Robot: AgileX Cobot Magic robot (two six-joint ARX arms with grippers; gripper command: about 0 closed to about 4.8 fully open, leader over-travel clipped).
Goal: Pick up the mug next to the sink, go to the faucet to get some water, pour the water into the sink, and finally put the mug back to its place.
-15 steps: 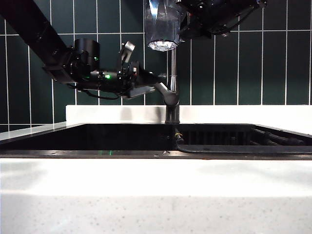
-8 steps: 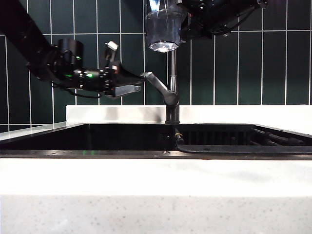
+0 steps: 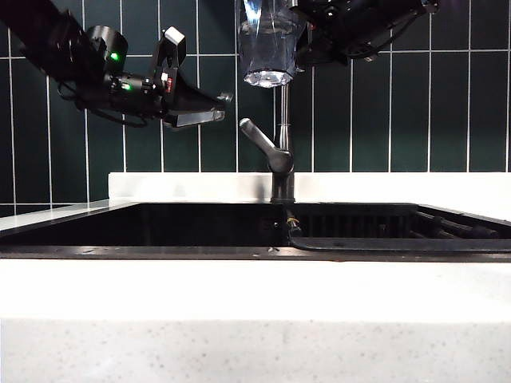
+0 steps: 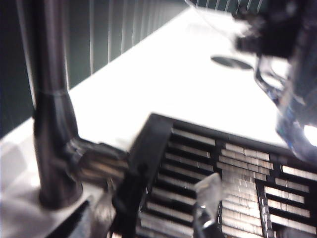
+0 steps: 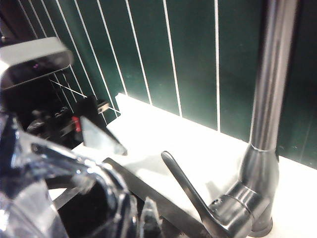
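Left hand point(image 3: 217, 104) hangs in the air to the left of the faucet point(image 3: 281, 152), above and clear of the grey lever point(image 3: 257, 136), which slants up to the left; its fingers point toward the pipe and grip nothing, though how wide they stand I cannot tell, since the left wrist view is blurred and shows only one pale fingertip point(image 4: 210, 191) over the ribbed black rack point(image 4: 233, 173); right hand point(image 3: 307, 40) is high at the top of the scene, just right of the pipe, clamped on the mug point(image 3: 269, 44), which sits upright with its thick base lowest, close in front of the pipe and well above the sink point(image 3: 160, 227); from the right wrist the clear glass point(image 5: 59, 183) fills the near corner, with the lever point(image 5: 185, 191) and white worktop point(image 5: 163, 134) beyond.
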